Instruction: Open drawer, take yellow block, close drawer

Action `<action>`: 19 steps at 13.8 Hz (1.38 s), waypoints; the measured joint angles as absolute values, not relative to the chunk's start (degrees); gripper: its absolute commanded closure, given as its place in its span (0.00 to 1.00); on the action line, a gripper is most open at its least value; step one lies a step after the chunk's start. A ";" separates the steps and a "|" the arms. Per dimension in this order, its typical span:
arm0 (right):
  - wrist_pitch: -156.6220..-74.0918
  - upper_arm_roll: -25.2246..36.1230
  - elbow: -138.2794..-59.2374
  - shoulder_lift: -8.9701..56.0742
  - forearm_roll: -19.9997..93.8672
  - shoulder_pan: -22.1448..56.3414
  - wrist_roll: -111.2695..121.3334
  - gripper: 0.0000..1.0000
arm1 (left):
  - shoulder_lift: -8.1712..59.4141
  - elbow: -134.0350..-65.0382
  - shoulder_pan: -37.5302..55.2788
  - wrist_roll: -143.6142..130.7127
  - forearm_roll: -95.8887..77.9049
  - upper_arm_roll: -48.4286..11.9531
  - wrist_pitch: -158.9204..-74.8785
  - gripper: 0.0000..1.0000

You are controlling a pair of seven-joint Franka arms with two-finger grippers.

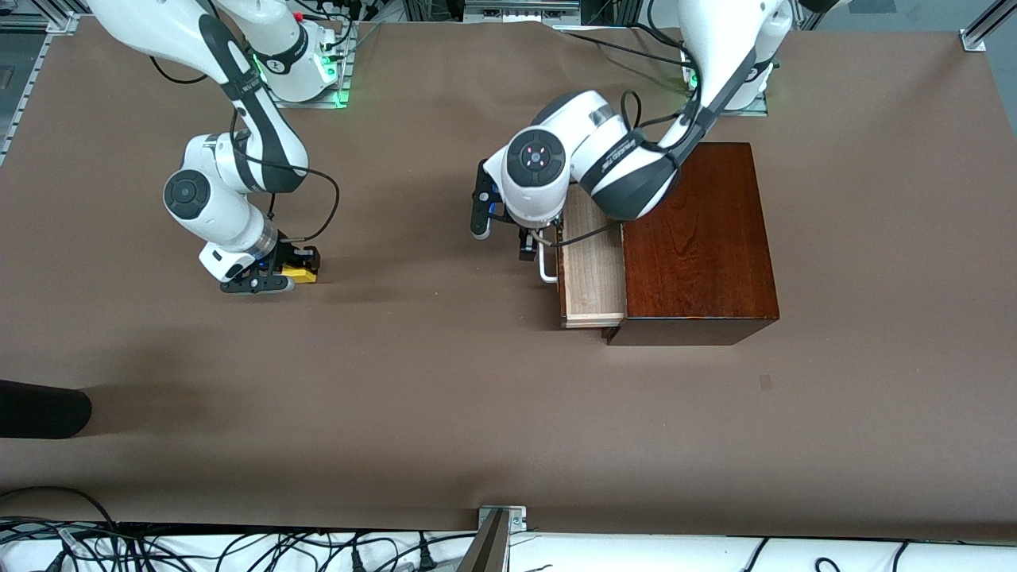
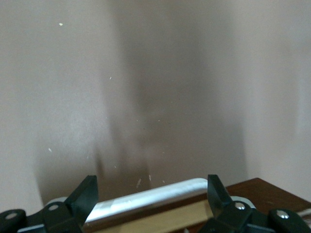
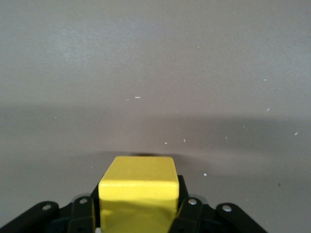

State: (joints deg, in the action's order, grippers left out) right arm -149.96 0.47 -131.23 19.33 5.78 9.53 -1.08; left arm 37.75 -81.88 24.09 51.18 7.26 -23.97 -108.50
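The dark reddish-brown wooden box (image 1: pixel 699 246) stands toward the left arm's end of the table. Its drawer (image 1: pixel 592 270) is partly slid out and shows a pale wood interior. My left gripper (image 1: pixel 528 242) is at the drawer's white bar handle (image 1: pixel 547 266). In the left wrist view the gripper (image 2: pixel 150 191) is open, with the handle (image 2: pixel 150 199) lying between its spread fingers. My right gripper (image 1: pixel 278 274) is shut on the yellow block (image 1: pixel 300 272), low over the table toward the right arm's end. The block (image 3: pixel 138 191) fills the right wrist view between the fingers.
A dark rounded object (image 1: pixel 40 409) pokes in at the right arm's end of the table, nearer the front camera. Cables and a metal bracket (image 1: pixel 500 520) run along the table's front edge. Brown table surface lies between the two grippers.
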 measured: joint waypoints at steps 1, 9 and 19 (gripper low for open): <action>-150.77 0.51 -131.22 20.12 5.50 9.45 -1.07 1.00 | 38.58 -82.34 24.16 51.78 8.62 -23.98 -110.41 0.00; -154.26 0.60 -130.46 21.48 3.20 7.46 2.47 0.00 | 40.29 -83.35 24.29 51.97 10.04 -23.84 -109.72 0.00; -118.86 1.33 -111.18 8.47 3.01 5.35 8.21 0.00 | 37.91 -82.65 19.90 52.63 12.16 -22.47 -96.15 0.00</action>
State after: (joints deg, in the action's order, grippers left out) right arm -118.86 1.33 -111.18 8.47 3.01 5.35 8.21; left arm 37.91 -82.65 19.90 52.63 12.16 -22.47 -96.15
